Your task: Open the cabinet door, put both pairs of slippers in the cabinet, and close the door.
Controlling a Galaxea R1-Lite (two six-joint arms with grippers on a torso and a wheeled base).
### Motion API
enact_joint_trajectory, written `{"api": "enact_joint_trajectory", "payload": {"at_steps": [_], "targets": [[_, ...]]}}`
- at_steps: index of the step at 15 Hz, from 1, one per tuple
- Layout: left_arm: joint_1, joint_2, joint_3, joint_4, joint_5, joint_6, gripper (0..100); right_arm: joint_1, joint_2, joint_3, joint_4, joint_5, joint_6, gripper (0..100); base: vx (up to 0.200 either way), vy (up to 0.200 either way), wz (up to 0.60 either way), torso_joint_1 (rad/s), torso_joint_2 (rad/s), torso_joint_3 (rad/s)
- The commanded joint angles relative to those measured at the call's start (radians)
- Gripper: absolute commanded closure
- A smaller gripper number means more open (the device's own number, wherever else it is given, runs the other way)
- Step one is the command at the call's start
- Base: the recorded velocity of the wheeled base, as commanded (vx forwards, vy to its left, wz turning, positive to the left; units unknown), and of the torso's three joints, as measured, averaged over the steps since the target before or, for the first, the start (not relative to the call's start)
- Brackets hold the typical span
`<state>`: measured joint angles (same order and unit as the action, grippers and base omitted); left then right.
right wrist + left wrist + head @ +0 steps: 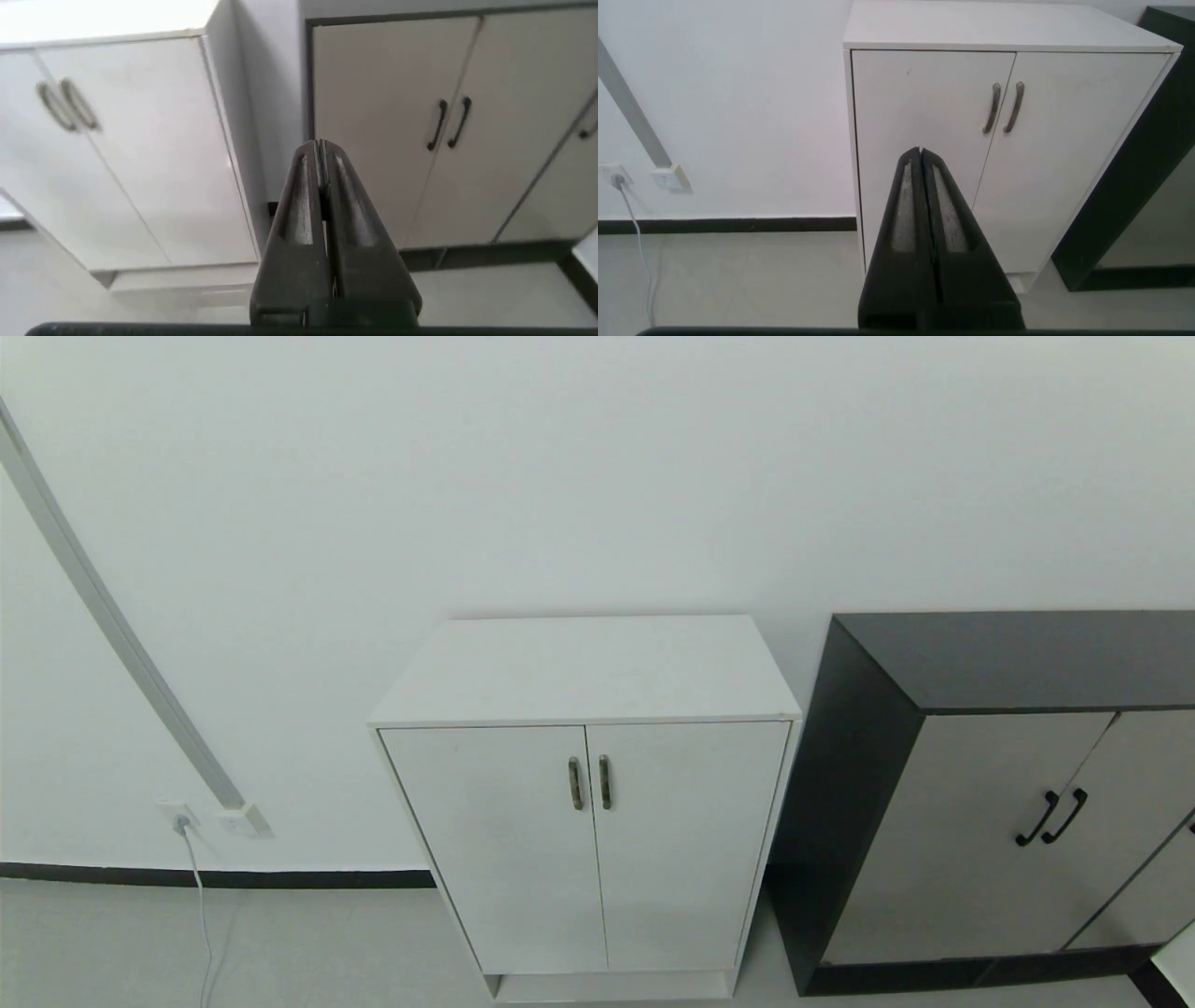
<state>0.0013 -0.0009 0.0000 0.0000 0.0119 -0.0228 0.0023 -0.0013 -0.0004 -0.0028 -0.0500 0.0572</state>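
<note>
Standing at the lower middle of the head view, the white cabinet [583, 672] ends just inside the bottom edge of the frame, so its foot is in view and the recessed plinth shows. Both doors [495, 840] are shut flush, and whatever lies behind them is hidden. Just beside it on the right, a black cabinet [868, 775] with pale grey doors is cut off by the right edge. A pale corner at the lower right of the frame is too small to make out.

The white cabinet is plain and matt, with a flat top and a thin seam between its two doors. Two slim, upright, dull-metal handles [576, 783] sit side by side at that seam, in the doors' upper part. It stands against a white wall on a grey floor [308, 943].

At the lower left, a wall socket [177, 817] has a white cable [201, 915] hanging from it.

The left gripper [922, 154] has its dark jaws pressed together, holding nothing, and faces the white cabinet's front, apart from it. The right gripper [320, 145] likewise has its jaws pressed together and empty, facing the gap between the two cabinets.
</note>
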Motion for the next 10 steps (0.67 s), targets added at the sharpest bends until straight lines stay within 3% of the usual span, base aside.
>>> {"api": "enact_joint_trajectory", "payload": {"at_steps": [1, 10], "targets": [[0.000, 0.001, 0.000, 0.000, 0.000, 0.000, 100, 0.001, 0.001, 0.000, -0.003, -0.025, 0.027, 100, 0.000, 0.000, 0.00, 0.000, 0.00, 0.000], [0.000, 0.001, 0.000, 0.000, -0.001, 0.007, 100, 0.001, 0.001, 0.000, -0.005, -0.027, 0.029, 100, 0.000, 0.000, 0.00, 0.000, 0.00, 0.000]]}}
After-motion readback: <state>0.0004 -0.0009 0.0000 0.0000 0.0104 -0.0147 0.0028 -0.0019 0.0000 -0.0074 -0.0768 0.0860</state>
